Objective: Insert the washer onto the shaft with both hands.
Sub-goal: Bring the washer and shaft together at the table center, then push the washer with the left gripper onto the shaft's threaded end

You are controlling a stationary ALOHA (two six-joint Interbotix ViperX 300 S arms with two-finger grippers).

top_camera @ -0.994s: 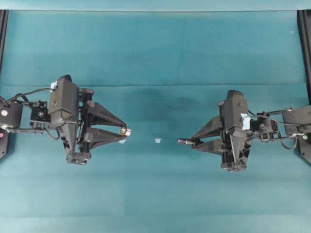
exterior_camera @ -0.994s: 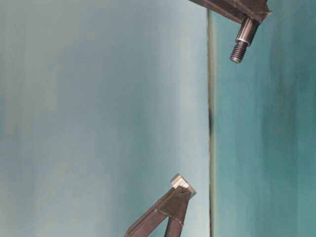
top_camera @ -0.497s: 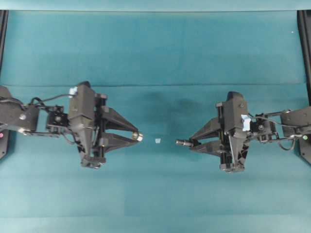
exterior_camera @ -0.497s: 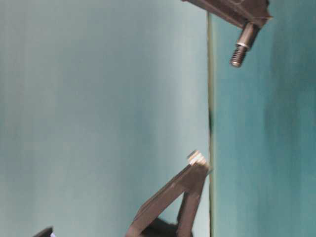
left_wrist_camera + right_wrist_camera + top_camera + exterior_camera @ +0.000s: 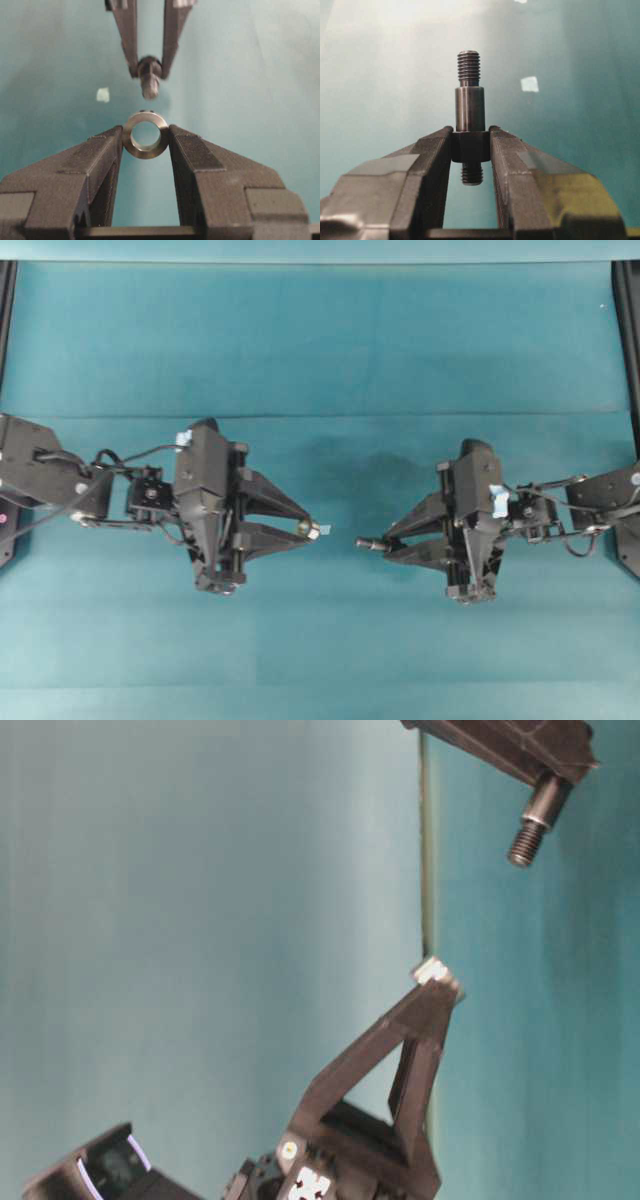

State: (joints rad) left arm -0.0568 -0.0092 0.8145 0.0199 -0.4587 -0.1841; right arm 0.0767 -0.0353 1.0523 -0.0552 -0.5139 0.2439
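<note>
Left gripper [image 5: 316, 529]: pinching the washer [image 5: 313, 529] at its fingertips, pointing right toward the middle of the teal table [image 5: 320, 340].
Right gripper [image 5: 385, 544]: clamped on the shaft [image 5: 368, 543], whose threaded end sticks out leftward.
Overhead gap: washer and shaft tip face each other, near but apart.
Table-level view: the washer [image 5: 432, 970] sits on the tip of the left gripper [image 5: 436, 982]; the shaft [image 5: 534, 819] hangs from the right gripper [image 5: 552, 770], its threaded end nearest the washer, clearly separate.
Left wrist view: the washer [image 5: 145, 135] is held by its rim between both fingers [image 5: 192, 152], hole open to the camera; beyond it the shaft [image 5: 149, 76] points back; a pale scrap [image 5: 103, 94] lies on the table.
Right wrist view: fingers [image 5: 435, 150] grip the shaft [image 5: 469, 107] by its thick middle, threads at both ends; the scrap [image 5: 529, 84] lies to the right.
</note>
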